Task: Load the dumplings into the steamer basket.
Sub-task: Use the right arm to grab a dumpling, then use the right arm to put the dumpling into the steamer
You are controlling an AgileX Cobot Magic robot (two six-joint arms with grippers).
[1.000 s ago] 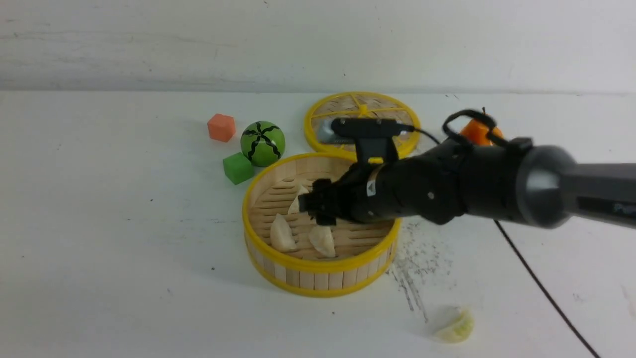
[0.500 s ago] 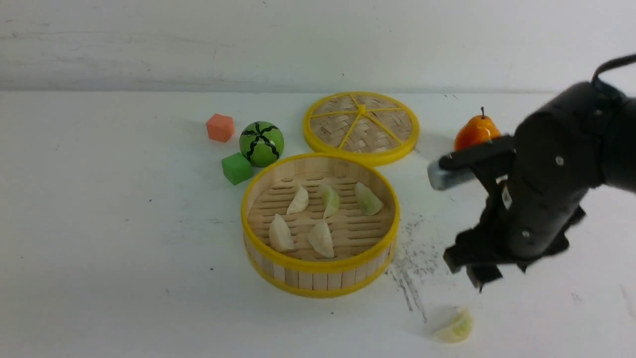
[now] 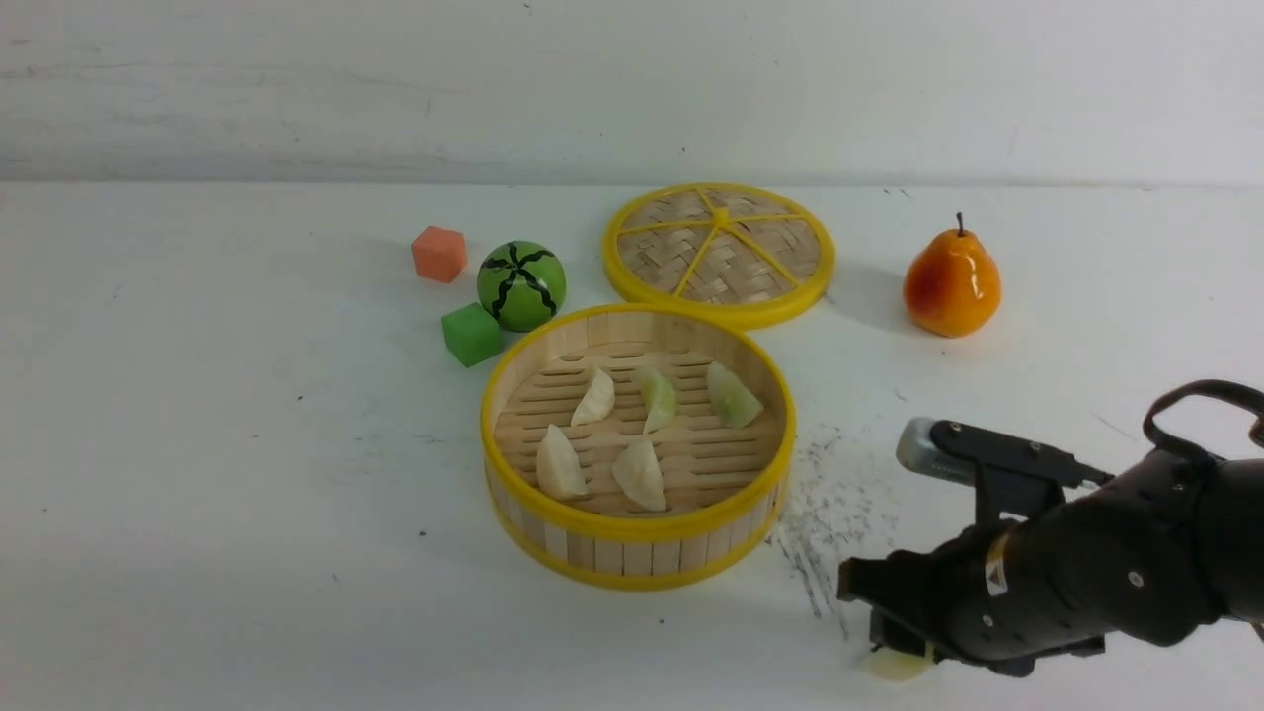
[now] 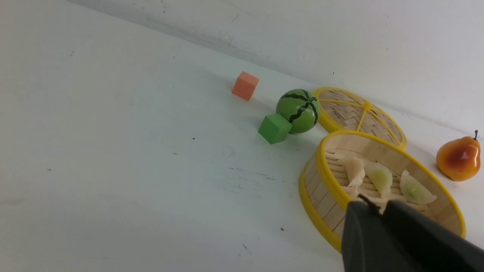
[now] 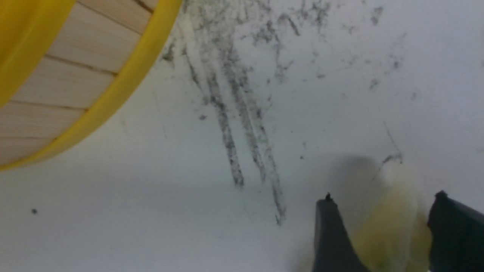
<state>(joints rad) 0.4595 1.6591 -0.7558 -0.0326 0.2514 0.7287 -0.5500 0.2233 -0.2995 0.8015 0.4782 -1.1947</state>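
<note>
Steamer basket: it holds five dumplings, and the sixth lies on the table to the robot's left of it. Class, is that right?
No. The sixth dumpling lies to the robot's right of the steamer basket, as the front view shows; the rest stands.

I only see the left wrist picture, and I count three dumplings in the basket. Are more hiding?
Observer: Yes, the front view shows five dumplings in the steamer basket; the left tool mostly hides two cream ones.
Operator: Where's the last one?
Observer: The sixth dumpling lies on the table, outside the basket, on the robot's right.
Operator: Is anybody getting it?
Observer: The right tool has a finger on each side of it; gripped or not, I can't tell.
</note>
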